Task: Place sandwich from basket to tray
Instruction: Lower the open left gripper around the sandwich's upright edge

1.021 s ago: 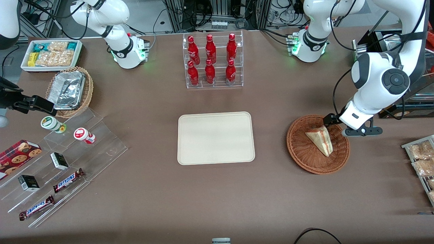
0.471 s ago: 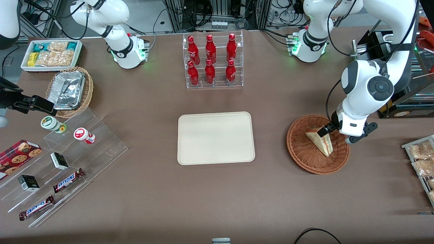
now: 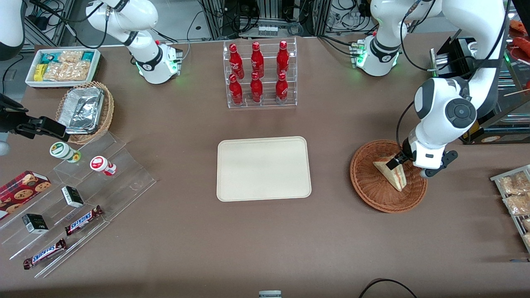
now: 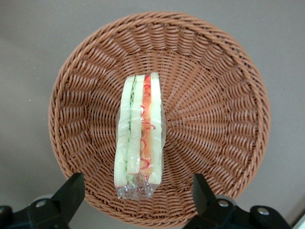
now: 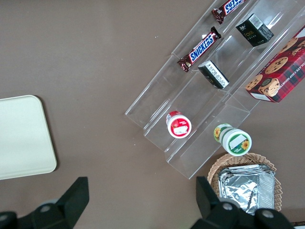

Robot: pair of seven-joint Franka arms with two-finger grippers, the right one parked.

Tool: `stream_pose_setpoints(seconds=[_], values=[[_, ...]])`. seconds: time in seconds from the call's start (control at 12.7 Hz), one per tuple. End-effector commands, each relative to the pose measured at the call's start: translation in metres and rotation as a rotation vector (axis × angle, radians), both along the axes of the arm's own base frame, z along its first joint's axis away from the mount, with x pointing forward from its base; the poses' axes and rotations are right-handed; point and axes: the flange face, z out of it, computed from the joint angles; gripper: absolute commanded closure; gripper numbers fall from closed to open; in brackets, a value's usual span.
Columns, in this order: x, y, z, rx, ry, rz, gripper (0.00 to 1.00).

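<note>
My gripper [image 4: 136, 193] hangs over the basket [image 3: 368, 182], at the part of it farther from the front camera. From the wrist camera I see its two fingers [image 4: 71, 191] spread wide, one on each side of the sandwich's wrapped end, and neither touches it. It holds nothing. In the front view the gripper [image 3: 396, 162] sits right above the upper end of the sandwich [image 3: 391, 171], with the arm's white wrist joint rising above it.

The sandwich [image 4: 139, 138] lies in the middle of the basket [image 4: 228, 109], standing on a flat side so that its layered edge faces up at my wrist camera: pale bread, green and red filling, clear wrap bunched at the end nearest the fingers. Its point aims toward the front camera.

The basket rests on the brown table [image 3: 265, 240] toward the working arm's end. The tray [image 3: 263, 169] lies flat near the table's middle, well apart from the basket, and nothing lies on it.

Farther from the front camera than the tray stands a clear rack of red bottles [image 3: 260, 73]. Toward the parked arm's end I see a clear stepped stand [image 3: 78, 194] with chocolate bars and small jars.
</note>
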Motion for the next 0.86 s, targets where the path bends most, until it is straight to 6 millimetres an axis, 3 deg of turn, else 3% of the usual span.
stream_pose_setpoints(seconds=[0.0, 0.71, 0.79], values=[[0.001, -0.001, -0.017, -0.001, 0.008, 0.018, 0.00], [0.002, 0.000, -0.055, -0.004, 0.037, 0.035, 0.00], [0.002, 0.001, -0.057, -0.004, 0.040, 0.036, 0.09]])
